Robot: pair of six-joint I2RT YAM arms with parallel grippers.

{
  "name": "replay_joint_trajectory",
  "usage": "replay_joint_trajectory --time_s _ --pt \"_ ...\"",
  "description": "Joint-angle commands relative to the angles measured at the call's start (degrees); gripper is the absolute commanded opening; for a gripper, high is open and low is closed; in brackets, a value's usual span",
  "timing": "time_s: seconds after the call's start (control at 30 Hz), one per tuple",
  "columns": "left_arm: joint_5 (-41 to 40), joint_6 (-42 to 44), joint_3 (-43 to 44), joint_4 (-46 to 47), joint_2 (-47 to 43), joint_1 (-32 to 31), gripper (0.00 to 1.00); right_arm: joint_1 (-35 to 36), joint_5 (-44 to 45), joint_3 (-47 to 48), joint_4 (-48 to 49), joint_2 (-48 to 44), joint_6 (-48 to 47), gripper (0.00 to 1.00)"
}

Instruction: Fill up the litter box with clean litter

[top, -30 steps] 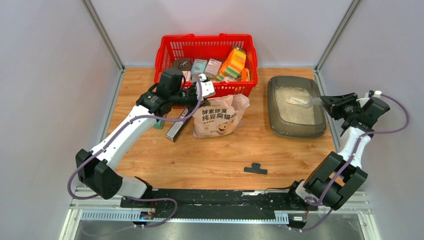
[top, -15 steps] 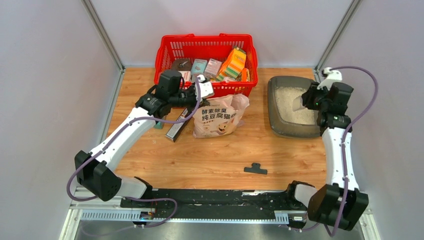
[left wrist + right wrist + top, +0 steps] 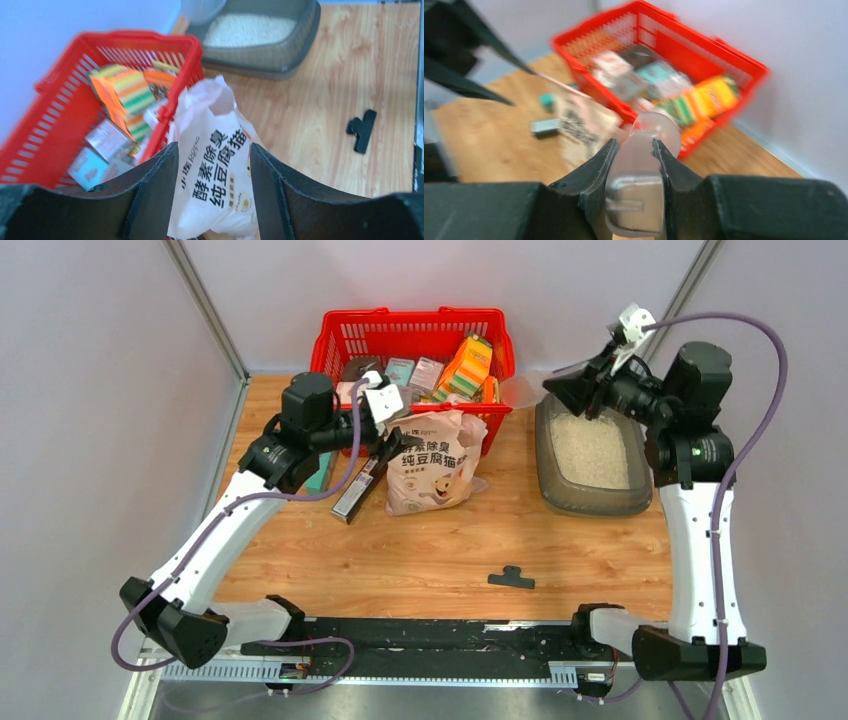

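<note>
The grey-brown litter box (image 3: pixel 594 507) stands at the back right with clean litter (image 3: pixel 590 450) lying pale and grainy inside; both also show far off in the left wrist view, litter box (image 3: pixel 280 55) and clean litter (image 3: pixel 247 30). My right gripper (image 3: pixel 575 390) hangs raised over the box's far left corner, shut on the handle of a clear scoop (image 3: pixel 644 175), gripper (image 3: pixel 634 142). My left gripper (image 3: pixel 398 418) is open just left of the top of the pinkish litter bag (image 3: pixel 435 470). The bag (image 3: pixel 215 165) shows between the spread fingers without touching them, gripper (image 3: pixel 214 150).
A red mesh basket (image 3: pixel 330 350) full of packets stands at the back, right behind the bag. A grey bar (image 3: pixel 355 490) and a teal item (image 3: pixel 320 480) lie left of the bag. A black clip (image 3: pixel 511 578) lies on the wood near the front.
My left gripper has opened, let go of the bag's top and risen. The right arm has lifted the scoop out of the litter box, up and toward the basket.
</note>
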Motion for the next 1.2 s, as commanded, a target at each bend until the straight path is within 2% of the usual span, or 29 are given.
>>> replay_joint_trajectory --time_s 0.0,0.17,0.27,0.37,0.73,0.9,1.0,1.03,1.17 --pt "-1.48 -3.18 2.05 7.96 -2.71 -1.18 0.63 7.12 -16.75 9.72 -7.33 6.94 8.30 0.00" --pt "-11.66 1.64 -2.16 17.80 -3.76 -4.87 0.62 10.82 -17.47 6.48 3.20 7.83 22.52 0.00" --pt "-13.09 4.28 -3.40 20.28 -3.06 -6.28 0.62 12.76 -18.44 8.14 3.48 10.02 24.57 0.00" --pt "-10.91 4.29 -3.05 19.40 -1.92 -6.37 0.62 13.38 -18.26 8.85 5.75 10.82 26.94 0.00" --pt "-7.65 0.34 0.38 19.32 3.70 -6.72 0.56 17.77 -15.36 7.53 7.34 11.52 26.95 0.00" --pt "-10.10 -0.03 1.61 17.83 3.54 -6.72 0.56 17.95 -13.78 8.58 2.08 12.22 22.47 0.00" --pt "-10.28 3.93 1.00 14.31 2.83 -6.72 0.46 17.95 -14.13 7.27 4.60 11.87 23.95 0.00" --pt "-10.02 4.72 0.56 14.13 2.66 -6.72 0.39 18.04 -14.13 6.92 5.49 11.96 25.00 0.00" --pt "-5.29 3.50 -0.68 14.21 3.62 -6.81 0.28 18.30 -14.04 6.12 7.34 13.19 27.03 0.00"
